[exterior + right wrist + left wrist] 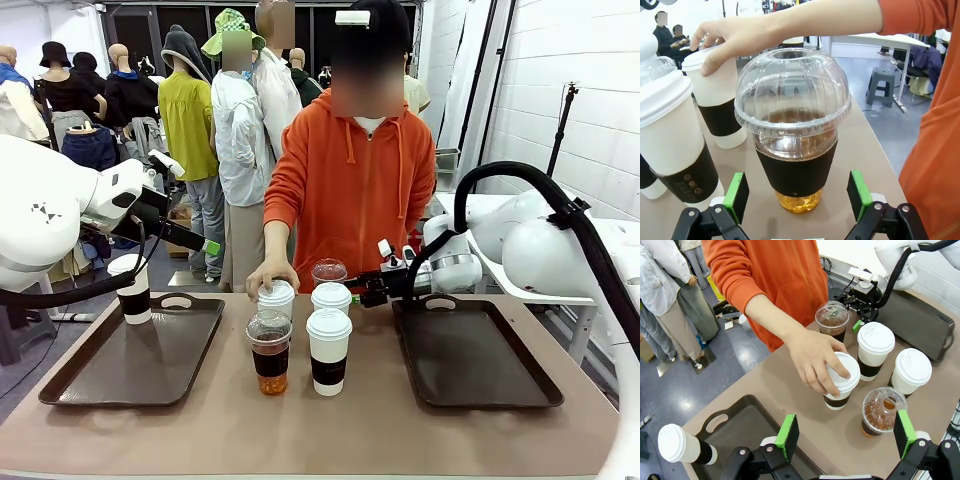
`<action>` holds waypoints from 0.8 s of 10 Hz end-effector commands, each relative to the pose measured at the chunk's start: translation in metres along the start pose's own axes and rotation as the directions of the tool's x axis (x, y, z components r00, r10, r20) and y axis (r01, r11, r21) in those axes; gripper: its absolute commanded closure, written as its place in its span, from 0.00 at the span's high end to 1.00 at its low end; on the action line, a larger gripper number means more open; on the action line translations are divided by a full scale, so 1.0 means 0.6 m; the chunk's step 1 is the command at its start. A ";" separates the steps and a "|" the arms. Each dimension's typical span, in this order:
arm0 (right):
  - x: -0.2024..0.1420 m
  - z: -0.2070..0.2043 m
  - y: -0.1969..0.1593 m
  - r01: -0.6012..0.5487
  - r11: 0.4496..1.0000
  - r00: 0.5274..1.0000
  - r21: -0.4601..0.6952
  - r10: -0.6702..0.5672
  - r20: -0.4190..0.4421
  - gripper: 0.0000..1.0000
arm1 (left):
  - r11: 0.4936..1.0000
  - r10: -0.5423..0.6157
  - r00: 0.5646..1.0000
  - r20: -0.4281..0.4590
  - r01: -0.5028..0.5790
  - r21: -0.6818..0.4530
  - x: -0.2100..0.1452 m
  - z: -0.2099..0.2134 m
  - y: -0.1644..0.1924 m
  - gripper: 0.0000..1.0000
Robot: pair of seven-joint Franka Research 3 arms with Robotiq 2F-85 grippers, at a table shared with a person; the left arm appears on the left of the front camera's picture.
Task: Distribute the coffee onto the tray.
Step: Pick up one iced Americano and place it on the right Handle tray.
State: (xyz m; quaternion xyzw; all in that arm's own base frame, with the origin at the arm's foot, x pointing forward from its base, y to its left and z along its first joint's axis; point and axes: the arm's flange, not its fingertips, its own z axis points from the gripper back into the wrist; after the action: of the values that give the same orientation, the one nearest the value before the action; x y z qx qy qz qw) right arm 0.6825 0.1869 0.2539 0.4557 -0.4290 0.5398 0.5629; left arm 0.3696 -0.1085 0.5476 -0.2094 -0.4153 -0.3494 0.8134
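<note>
Five coffee cups stand clustered mid-table. At the back is a clear dome-lidded cup of brown drink. My right gripper is open just short of it, green pads apart. A person's hand rests on a white cup. Two more white cups and a second clear cup stand beside it. Another white cup stands on the left tray. My left gripper hangs open above the table, holding nothing.
The right tray lies dark and bare beside my right arm. A person in an orange hoodie stands at the far edge, one arm reaching over the cups. Bare tabletop runs along the front edge.
</note>
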 end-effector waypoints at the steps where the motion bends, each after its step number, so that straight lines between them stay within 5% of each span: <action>1: 0.001 -0.020 -0.019 0.021 1.000 1.000 0.021 -0.022 0.011 1.00 | 1.000 0.004 1.000 -0.002 -0.004 -0.001 -0.001 0.001 0.002 1.00; 8: -0.001 -0.070 -0.030 0.041 0.997 0.999 0.069 -0.042 0.003 1.00 | 1.000 0.004 1.000 -0.002 -0.004 -0.001 -0.001 0.001 0.002 1.00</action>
State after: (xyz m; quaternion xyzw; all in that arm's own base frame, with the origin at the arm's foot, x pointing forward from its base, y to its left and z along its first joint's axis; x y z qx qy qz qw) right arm 0.6881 0.2193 0.2443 0.4752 -0.4152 0.5386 0.5583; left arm 0.3696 -0.1085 0.5476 -0.2094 -0.4154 -0.3494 0.8134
